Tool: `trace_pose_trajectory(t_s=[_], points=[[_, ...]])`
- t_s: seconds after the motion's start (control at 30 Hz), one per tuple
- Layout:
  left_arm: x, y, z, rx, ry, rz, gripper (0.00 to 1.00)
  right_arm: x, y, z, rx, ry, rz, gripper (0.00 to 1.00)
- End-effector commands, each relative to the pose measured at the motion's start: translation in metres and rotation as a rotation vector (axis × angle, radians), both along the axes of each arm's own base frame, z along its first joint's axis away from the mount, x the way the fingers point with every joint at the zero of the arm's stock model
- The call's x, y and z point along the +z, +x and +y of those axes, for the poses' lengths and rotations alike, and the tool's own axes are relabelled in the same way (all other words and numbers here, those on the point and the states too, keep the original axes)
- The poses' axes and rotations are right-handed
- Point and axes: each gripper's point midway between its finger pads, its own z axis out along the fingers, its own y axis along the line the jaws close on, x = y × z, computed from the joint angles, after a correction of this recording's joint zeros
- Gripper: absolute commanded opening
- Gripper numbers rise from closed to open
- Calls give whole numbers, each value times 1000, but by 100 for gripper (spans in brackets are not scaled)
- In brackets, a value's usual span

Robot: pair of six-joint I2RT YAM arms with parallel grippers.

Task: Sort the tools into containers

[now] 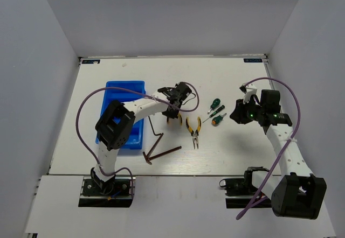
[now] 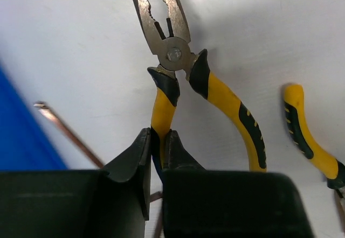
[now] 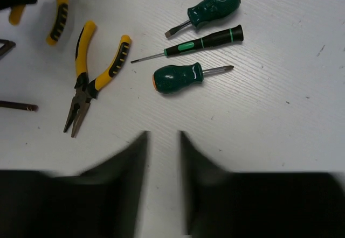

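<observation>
Pliers [image 2: 173, 55], one handle-end hidden inside left gripper [image 2: 157, 139].

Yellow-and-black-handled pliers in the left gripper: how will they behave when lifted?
The left gripper pinches only one handle of the yellow-and-black-handled pliers, so the free handle will probably swing at the pivot. The long steel nose sits far from the grip; likely nose-heavy, may rotate.

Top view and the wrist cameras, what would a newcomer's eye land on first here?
The left gripper stands out, shut on one yellow handle of a pair of pliers, mid-table just right of the blue bin. Next come the second pliers and three green screwdrivers, lying loose in a cluster ahead of the open right gripper.
</observation>
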Motion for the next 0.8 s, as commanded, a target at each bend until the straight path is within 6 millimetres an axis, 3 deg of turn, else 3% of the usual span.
trace_pose_trajectory(t_s=[0.0, 0.03, 0.07, 0.17, 0.23, 0.27, 0.3, 0.37, 0.4, 0.43, 0.47, 0.5, 0.57, 0.67, 0.77], points=[[88, 37, 23, 11, 79, -229, 0, 16, 1, 4, 29, 16, -47, 15], [104, 44, 31, 39, 77, -260, 0, 17, 1, 5, 32, 22, -48, 3], [112, 49, 37, 49, 86, -284, 0, 17, 1, 5, 31, 21, -48, 0], [130, 59, 63, 142, 33, -294, 0, 17, 2, 4, 25, 18, -44, 0], [129, 62, 60, 170, -94, -266, 0, 16, 1, 3, 21, 14, -41, 4], [130, 68, 70, 211, -145, -258, 0, 17, 2, 3, 24, 15, -45, 4], [132, 63, 65, 225, -243, -227, 0, 18, 2, 3, 22, 15, -47, 5], [143, 72, 61, 253, -387, -242, 0, 19, 1, 4, 25, 18, -50, 5], [137, 77, 77, 324, -425, -242, 0, 19, 0, 4, 24, 22, -49, 6], [160, 88, 79, 346, -517, -321, 0, 20, 0, 4, 27, 23, -54, 6], [165, 90, 81, 359, -574, -332, 0, 20, 0, 5, 33, 27, -54, 6], [160, 93, 96, 436, -614, -333, 0, 20, -1, 5, 31, 26, -55, 6], [177, 102, 101, 473, -697, -391, 0, 21, -1, 6, 33, 33, -56, 6], [169, 106, 108, 550, -822, -433, 0, 22, -1, 6, 35, 35, -56, 6], [192, 113, 126, 591, -967, -571, 0, 21, -2, 7, 37, 40, -52, 8]])
